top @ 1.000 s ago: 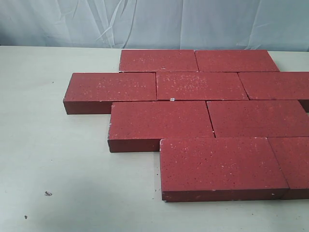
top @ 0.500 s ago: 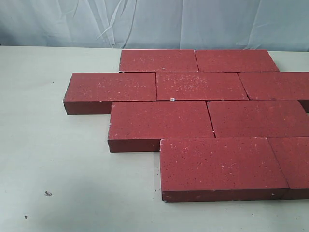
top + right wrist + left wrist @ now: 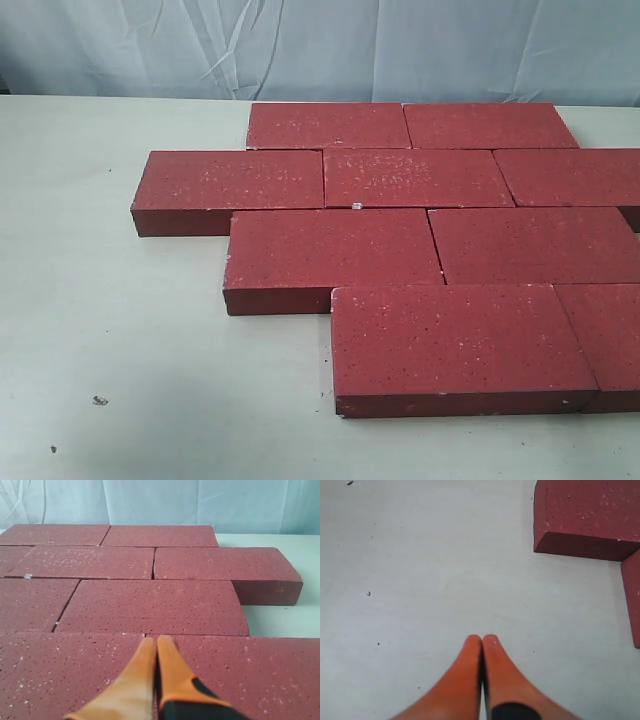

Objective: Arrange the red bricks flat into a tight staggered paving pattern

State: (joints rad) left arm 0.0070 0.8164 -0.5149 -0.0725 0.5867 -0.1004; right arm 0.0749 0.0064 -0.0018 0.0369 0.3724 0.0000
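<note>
Several dark red speckled bricks (image 3: 420, 240) lie flat on the pale table (image 3: 120, 330) in staggered rows, sides touching. The nearest brick (image 3: 455, 345) juts toward the front; the far-left brick (image 3: 230, 185) sticks out left. No gripper shows in the exterior view. In the left wrist view my left gripper (image 3: 482, 639) is shut with nothing in it, over bare table, with a brick corner (image 3: 587, 517) ahead and apart from it. In the right wrist view my right gripper (image 3: 157, 640) is shut, empty, hovering over the bricks (image 3: 150, 605) near a joint line.
A pale wrinkled cloth backdrop (image 3: 320, 45) hangs behind the table. Small dark specks (image 3: 100, 400) lie on the table's front left. Open tabletop stretches left and in front of the bricks.
</note>
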